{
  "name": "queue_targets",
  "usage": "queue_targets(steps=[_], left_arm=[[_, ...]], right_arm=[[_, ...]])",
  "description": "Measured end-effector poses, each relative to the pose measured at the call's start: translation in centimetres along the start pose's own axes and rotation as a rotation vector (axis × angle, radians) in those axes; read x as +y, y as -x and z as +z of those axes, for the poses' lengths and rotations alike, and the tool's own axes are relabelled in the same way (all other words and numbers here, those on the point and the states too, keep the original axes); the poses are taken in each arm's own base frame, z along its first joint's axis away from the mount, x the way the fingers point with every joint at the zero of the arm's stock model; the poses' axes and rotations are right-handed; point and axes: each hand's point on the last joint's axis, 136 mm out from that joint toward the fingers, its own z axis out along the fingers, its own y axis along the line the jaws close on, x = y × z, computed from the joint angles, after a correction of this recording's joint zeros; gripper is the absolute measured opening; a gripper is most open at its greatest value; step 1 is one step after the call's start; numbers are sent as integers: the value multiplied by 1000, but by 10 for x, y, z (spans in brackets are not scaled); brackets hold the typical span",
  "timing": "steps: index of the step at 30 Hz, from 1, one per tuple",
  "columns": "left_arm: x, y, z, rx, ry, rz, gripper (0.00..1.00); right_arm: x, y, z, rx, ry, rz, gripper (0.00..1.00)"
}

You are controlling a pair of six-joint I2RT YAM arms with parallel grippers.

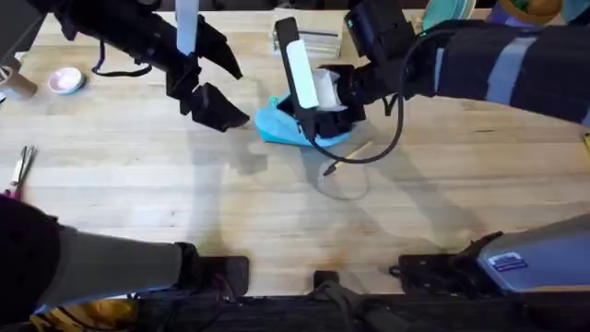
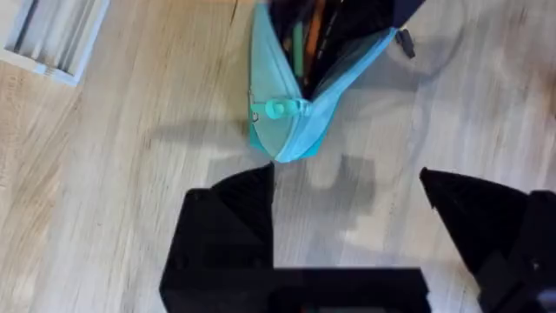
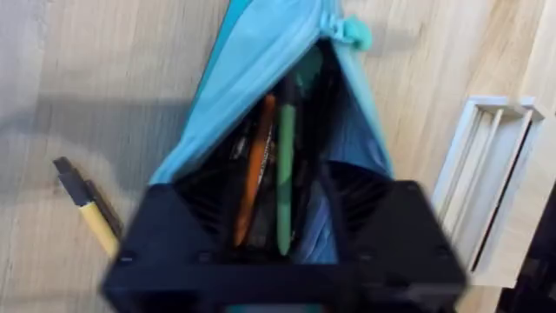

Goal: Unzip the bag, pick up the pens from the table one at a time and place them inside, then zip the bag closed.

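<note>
overhead view: the light blue bag (image 1: pixel 277 124) lies on the wooden counter (image 1: pixel 277 212) in the upper middle of the frame, partly covered by the right pincer (image 1: pixel 323 115), which sits over its right part. the left pincer (image 1: pixel 207 97) hangs just left of the bag, released, its black fingers spread apart and touching nothing. in the right wrist view the bag (image 3: pixel 261 78) gapes open, its teal zipper pull (image 3: pixel 347 33) at the far end; a green pen (image 3: pixel 285 165) and an orange one (image 3: pixel 254 165) lie inside the dark opening. the right pincer's fingers reach into the bag mouth, but i cannot tell whether they are clenched or released. a tan pen (image 3: pixel 87 209) with a dark tip lies on the counter just beside the bag. a white rectangular box (image 3: pixel 486 183) lies near the bag's other side.
</note>
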Motion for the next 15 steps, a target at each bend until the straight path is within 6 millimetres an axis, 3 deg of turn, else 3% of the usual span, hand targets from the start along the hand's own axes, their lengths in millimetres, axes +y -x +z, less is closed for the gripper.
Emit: queue_targets(steps=[3,4,15], left_arm=[[0,0,0,0,0,0,993],[0,0,0,0,0,0,993],[0,0,0,0,0,0,993]], right_arm=[[-3,1,0,-3,-9,-4,922],[-4,1,-1,-4,-12,-9,979],[-6,3,-3,-5,-18,-11,998]])
